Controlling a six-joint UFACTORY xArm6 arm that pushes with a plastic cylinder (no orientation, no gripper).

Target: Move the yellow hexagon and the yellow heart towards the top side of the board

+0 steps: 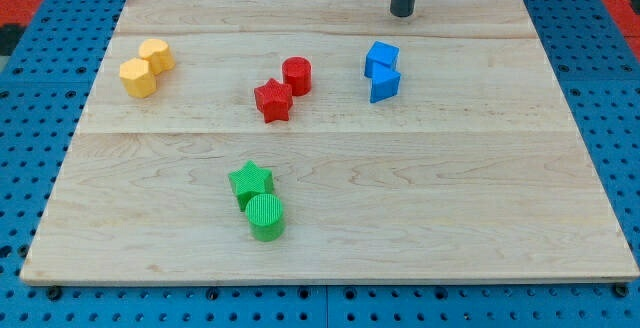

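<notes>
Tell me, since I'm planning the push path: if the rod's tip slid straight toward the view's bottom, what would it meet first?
My tip would probably just miss the two touching blue blocks, passing on their right; beyond them the wooden board looks free.

Yellow hexagon [139,77] and yellow heart [156,55], touching, upper left of board, heart nearer top

A single camera is looking down at an angle on the wooden board [420,198] from beyond its bottom edge, facing toward the board's top edge. It is sitting far enough back to take in the whole board (the bottom corners are just in view), with blue perforated table [600,88] showing around it. No second view is sharing the scene.
</notes>
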